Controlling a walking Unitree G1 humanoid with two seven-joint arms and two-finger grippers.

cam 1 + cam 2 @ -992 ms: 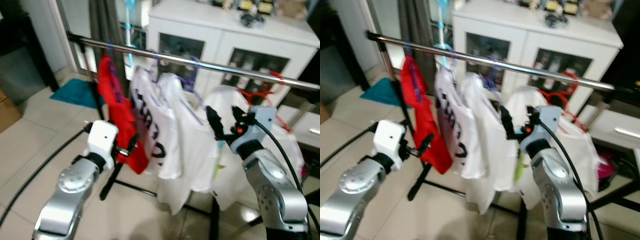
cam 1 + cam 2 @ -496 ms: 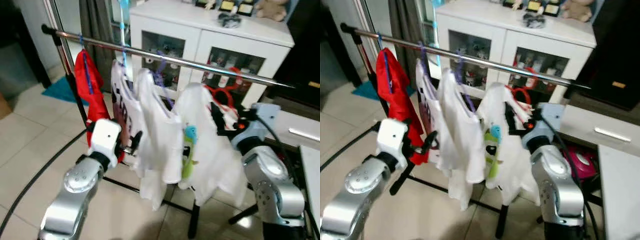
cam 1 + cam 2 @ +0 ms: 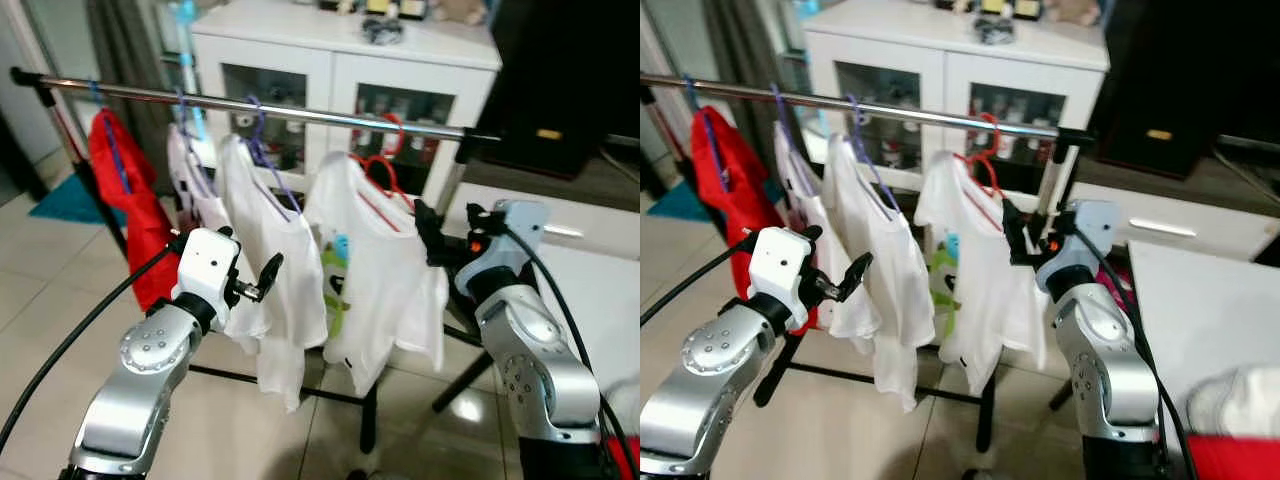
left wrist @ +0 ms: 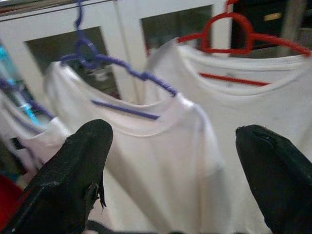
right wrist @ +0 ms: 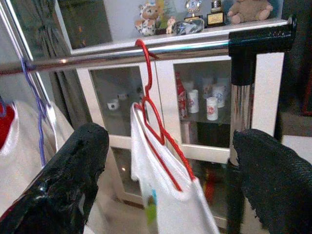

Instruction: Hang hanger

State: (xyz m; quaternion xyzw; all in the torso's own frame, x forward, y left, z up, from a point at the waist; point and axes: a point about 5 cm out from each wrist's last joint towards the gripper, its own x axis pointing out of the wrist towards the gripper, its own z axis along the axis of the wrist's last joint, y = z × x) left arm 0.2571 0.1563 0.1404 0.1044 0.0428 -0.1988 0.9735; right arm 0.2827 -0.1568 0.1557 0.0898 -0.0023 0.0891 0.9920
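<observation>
I see the red hanger (image 3: pixel 378 178) hooked on the chrome rail (image 3: pixel 300 112) of the clothes rack, near the rail's right end, carrying a white T-shirt (image 3: pixel 375 270) with a green-blue print. My right gripper (image 3: pixel 432 236) sits just right of that shirt, at about its shoulder height; in the right wrist view the two black fingers (image 5: pixel 73 165) are spread wide with nothing between them, the hanger and rail ahead of them. My left gripper (image 3: pixel 262 279) is raised in front of the next white T-shirt (image 3: pixel 268 270) on a purple hanger (image 4: pixel 105 66); its fingers are also spread apart, gripping nothing, both shirts visible beyond them. Further left on the rail hang another white garment (image 3: pixel 190 185) and a red garment (image 3: pixel 125 215). Behind the rack stands a white cabinet (image 3: pixel 330 60) with glass doors, a black unit (image 3: pixel 560 90) to its right. Tiled floor (image 3: pixel 60 300) below.
</observation>
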